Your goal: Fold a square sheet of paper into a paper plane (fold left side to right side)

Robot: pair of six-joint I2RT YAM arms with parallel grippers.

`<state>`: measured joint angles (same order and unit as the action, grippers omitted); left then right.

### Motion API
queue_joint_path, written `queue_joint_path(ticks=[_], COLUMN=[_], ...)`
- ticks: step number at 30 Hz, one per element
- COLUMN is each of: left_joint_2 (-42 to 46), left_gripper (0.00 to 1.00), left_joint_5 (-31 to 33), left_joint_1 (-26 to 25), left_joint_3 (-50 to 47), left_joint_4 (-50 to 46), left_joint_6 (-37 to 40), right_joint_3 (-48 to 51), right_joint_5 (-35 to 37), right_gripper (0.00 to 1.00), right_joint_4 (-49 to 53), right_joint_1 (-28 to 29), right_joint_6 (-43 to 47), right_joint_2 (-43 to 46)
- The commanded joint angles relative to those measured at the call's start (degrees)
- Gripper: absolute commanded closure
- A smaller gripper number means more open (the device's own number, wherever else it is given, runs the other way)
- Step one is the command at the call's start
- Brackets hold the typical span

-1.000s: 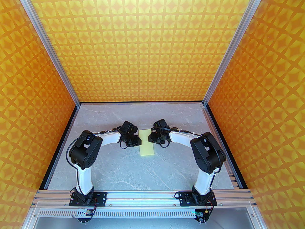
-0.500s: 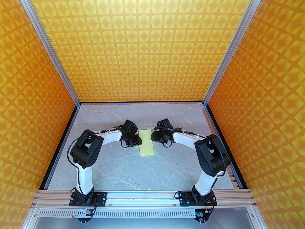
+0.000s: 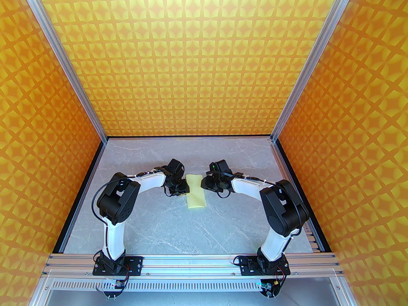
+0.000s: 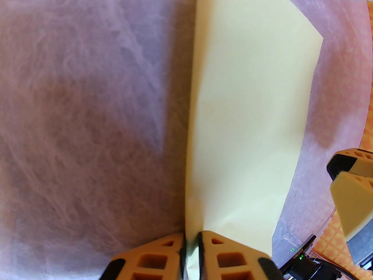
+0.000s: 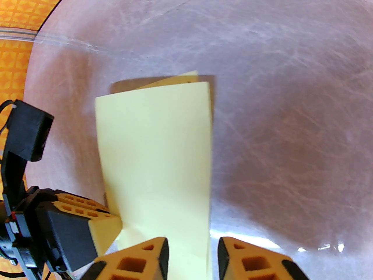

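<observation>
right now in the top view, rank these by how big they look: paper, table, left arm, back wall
1. back wall
2. table
3. left arm
4. paper, smallest by far
Wall over table holds for looks only: the wall rises toward the camera, so true size is unsure.

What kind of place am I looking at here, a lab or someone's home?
Most likely a lab robot test cell, not a home: two robot arms bolted to an aluminium rail, and orange patterned panels in metal framing enclosing a grey table.

Sheet (image 3: 196,194) sits, perhaps lifted, between left claw (image 4: 191,238) and right claw (image 5: 192,243).
</observation>
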<state>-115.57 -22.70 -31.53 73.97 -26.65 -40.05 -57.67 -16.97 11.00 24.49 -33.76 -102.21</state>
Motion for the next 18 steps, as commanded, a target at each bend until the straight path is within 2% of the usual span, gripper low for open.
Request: queue_joint_path(ticks=[1,12,18], left_joint_2=[-3.8,-5.1,-5.2], left_gripper=[0.84,0.8,0.74], left_joint_5=[5.9,5.9,5.9], left_joint_1=[-0.2,-1.0,-1.4], left_joint_3=[0.6,3.0,3.5], left_joint_4=[1.0,-0.1,-0.3], left_joint_6=[-0.9,-1.1,-0.3], right_joint_3=[0.5,1.2,1.8], right_joint_5=[-1.2,-4.2,-6.0], right_gripper=[0.67,0.67,0.68], right_joint_4=[-1.6,-2.6,-4.2], right_joint_1=[-0.1,-0.1,-0.1], right_joint_6=[0.0,-0.4,-1.1], right_joint_2=[-1.5,-3.8,-5.4])
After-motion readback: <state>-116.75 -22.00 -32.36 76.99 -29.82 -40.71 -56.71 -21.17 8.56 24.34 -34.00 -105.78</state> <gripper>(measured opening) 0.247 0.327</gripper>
